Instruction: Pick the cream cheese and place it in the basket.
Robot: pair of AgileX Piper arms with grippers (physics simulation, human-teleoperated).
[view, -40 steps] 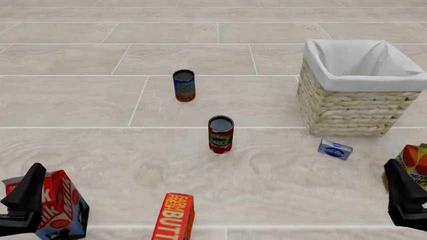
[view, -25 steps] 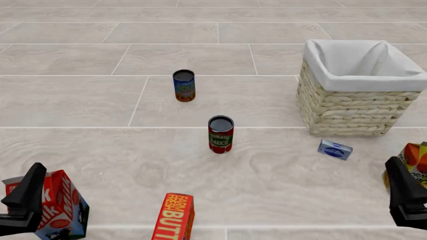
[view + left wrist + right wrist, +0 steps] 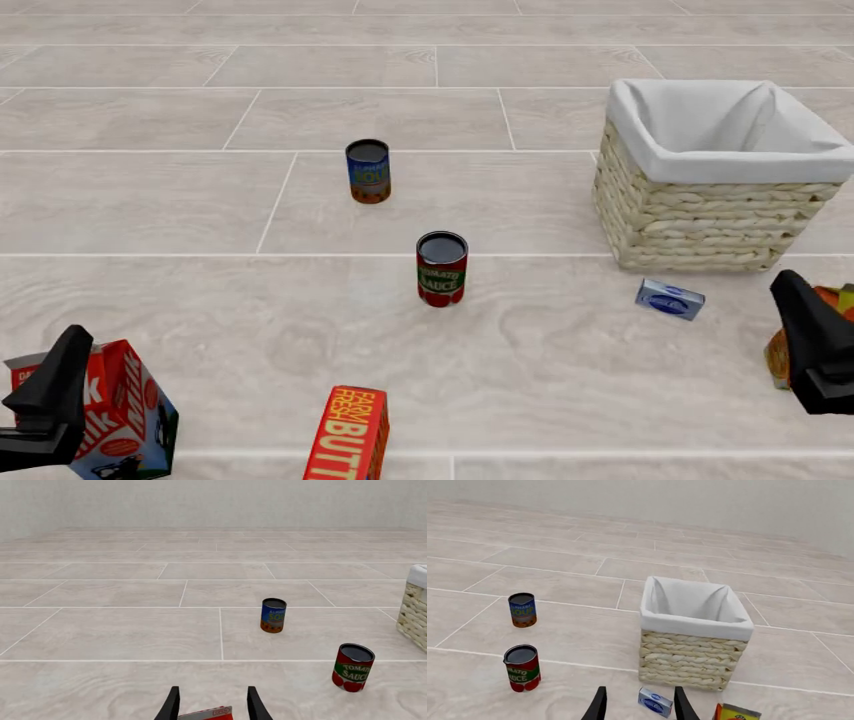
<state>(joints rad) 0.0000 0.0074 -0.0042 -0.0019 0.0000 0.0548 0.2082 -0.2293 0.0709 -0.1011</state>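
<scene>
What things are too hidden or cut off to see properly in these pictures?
- Orange carton, front view: mostly hidden behind the right hand and cut off by the frame edge.
- Milk carton, front view: partly covered by the left hand.
- Butter box, front view: its lower end is cut off by the frame edge.
- Basket floor: hidden by its own walls.
- Cream cheese logo: too small to read.

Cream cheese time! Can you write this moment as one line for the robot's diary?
phase: approach | right gripper: open, still well short of cream cheese, not touching | cream cheese: on floor beside basket | left gripper: open
</scene>
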